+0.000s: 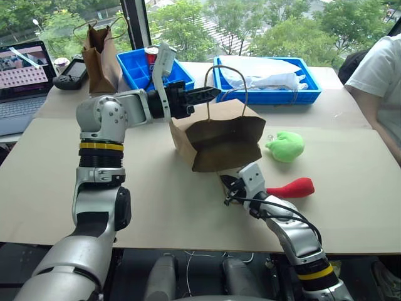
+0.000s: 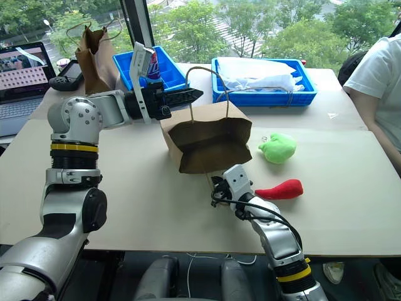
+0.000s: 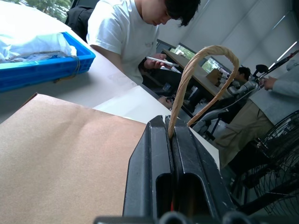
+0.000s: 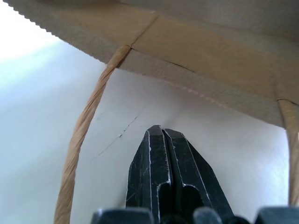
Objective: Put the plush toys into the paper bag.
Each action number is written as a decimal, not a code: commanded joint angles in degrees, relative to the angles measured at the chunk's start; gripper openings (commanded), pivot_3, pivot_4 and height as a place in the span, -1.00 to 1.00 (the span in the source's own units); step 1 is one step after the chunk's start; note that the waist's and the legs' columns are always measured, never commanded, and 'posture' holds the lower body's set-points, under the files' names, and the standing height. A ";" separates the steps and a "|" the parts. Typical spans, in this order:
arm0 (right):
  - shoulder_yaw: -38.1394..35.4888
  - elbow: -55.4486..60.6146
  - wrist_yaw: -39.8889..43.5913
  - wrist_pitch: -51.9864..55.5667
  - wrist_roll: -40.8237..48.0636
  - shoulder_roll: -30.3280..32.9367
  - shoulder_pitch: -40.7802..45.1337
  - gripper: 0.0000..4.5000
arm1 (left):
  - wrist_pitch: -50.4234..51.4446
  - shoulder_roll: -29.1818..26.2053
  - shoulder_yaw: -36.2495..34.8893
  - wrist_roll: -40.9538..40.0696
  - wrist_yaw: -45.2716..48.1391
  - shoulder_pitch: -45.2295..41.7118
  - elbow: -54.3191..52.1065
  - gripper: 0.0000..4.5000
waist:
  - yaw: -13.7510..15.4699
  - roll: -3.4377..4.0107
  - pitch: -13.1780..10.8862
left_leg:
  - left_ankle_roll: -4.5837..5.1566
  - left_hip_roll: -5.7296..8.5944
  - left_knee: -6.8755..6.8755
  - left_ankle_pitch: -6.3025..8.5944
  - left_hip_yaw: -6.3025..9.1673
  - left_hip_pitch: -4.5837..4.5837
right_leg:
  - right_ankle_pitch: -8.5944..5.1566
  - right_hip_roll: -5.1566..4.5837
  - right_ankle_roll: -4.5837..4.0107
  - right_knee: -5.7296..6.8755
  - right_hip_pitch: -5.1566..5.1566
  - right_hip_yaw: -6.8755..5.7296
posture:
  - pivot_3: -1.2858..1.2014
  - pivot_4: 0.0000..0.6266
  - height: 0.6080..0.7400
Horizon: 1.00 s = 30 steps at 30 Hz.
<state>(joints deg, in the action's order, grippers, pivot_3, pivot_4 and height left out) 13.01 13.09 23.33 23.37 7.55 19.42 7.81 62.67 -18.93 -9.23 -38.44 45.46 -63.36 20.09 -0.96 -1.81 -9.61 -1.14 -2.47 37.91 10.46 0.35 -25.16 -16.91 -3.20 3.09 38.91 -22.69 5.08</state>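
L claw (image 1: 213,94) level, pinching bag handle (image 1: 227,84).

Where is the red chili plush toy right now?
In the left eye view, the red chili plush toy lies on the table's right side, just right of the right gripper and in front of the green plush toy.

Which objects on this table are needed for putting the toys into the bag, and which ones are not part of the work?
Needed:
- paper bag, handle pinched by the left gripper
- green plush toy
- red plush toy
- right gripper, shut at the bag's mouth

Not needed:
- darker bag
- blue trays
- laptop
- can
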 commanded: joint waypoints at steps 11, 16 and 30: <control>-11.68 22.10 2.55 23.23 13.16 5.33 5.62 -0.99 | 12.71 4.79 -5.20 -7.77 -12.03 11.34 -15.33 -1.00 | -0.30 -0.01 -0.01 | -0.04 -0.02 0.00 -0.03 0.06 -0.04 | 0.01 0.01 -0.02 0.08 -0.10 0.00 | 0.03 -0.52 0.36; -9.48 16.46 0.84 21.11 11.36 2.71 9.33 -0.99 | 16.93 7.78 -9.87 -11.71 -17.52 10.84 -17.53 -1.00 | -0.21 -0.01 -0.01 | -0.05 0.02 0.00 -0.03 0.04 -0.07 | 0.01 -0.02 -0.02 0.04 -0.11 0.01 | 0.03 -0.52 0.36; 0.08 -15.35 -1.76 -0.87 -3.63 -4.32 14.30 -0.99 | 22.95 9.34 -20.49 -17.87 -27.18 9.10 -14.68 -1.00 | -0.91 -0.01 -0.01 | -0.08 0.07 -0.05 -0.05 0.03 -0.12 | 0.01 -0.09 -0.02 0.08 -0.26 0.03 | 0.03 -0.52 0.36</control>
<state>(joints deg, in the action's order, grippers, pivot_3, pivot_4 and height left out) 11.59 -0.27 21.23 25.72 6.77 14.41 21.43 84.98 -10.25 -26.84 -53.46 19.62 -51.34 5.21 -1.87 -1.82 -9.62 -1.23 -2.39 37.86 10.41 0.38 -25.30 -16.90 -3.29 3.08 38.99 -22.95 5.10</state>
